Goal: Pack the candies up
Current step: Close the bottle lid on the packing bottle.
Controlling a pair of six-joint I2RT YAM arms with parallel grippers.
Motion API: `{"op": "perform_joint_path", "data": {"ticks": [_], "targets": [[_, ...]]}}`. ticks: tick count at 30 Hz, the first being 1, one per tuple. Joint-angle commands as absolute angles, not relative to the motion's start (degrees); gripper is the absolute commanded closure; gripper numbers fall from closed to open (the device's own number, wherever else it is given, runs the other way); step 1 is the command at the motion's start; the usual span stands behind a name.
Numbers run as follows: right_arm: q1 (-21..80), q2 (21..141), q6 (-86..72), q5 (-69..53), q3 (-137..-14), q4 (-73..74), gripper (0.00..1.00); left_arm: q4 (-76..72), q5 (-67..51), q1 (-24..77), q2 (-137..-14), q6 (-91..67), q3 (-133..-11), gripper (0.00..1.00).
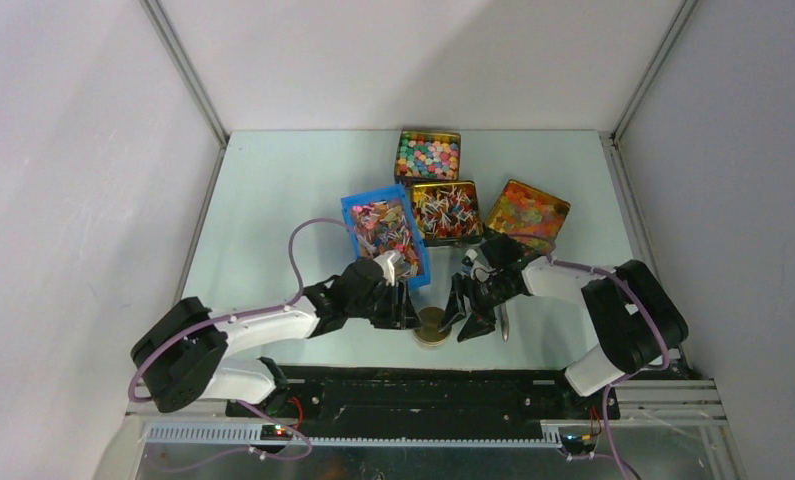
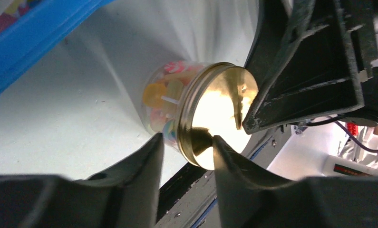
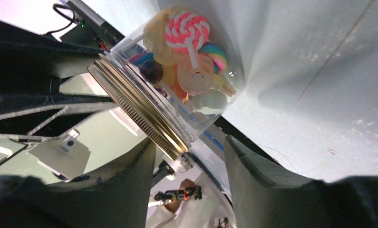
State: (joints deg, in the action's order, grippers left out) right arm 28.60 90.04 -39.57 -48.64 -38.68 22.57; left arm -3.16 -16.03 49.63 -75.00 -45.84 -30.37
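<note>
A small clear jar [image 1: 433, 327] with a gold screw lid stands at the table's near edge between both grippers. It holds mixed sweets, among them a pink swirl lollipop [image 3: 187, 31]. My left gripper [image 1: 405, 308] is open. In the left wrist view its fingertips [image 2: 151, 147] straddle the lid's rim [image 2: 191, 137]. My right gripper [image 1: 463, 318] is open at the jar's right, and the jar [image 3: 177, 80] sits just beyond its fingertips [image 3: 146, 147]. Twist-wrapped candies fill a blue basket [image 1: 353, 207] and a gold tin [image 1: 446, 212].
A tin of pastel balls [image 1: 428, 155] stands at the back. A tin of orange-yellow jelly pieces [image 1: 526, 213] is at the right. A thin grey tool [image 1: 504, 322] lies by the right gripper. The black base rail [image 1: 423, 385] runs just in front of the jar.
</note>
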Motion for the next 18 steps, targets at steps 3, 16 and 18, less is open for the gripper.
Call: {"op": "perform_joint_path", "data": {"ticks": [3,16,18], "targets": [[28.32,83.95,-38.37,-42.99,-39.20,23.52,0.24,11.58,-7.85,50.90,-69.32,-39.41,-33.66,0.32],[27.46,75.88,-36.08,-40.11,-44.96,31.25,0.13,15.43,6.55,50.83,-39.56,-31.72,-34.15,0.00],[27.36,74.75,-35.18,-39.09,-45.94,32.65,0.10,13.85,8.06,50.83,-34.25,-29.74,-31.17,0.00]]}}
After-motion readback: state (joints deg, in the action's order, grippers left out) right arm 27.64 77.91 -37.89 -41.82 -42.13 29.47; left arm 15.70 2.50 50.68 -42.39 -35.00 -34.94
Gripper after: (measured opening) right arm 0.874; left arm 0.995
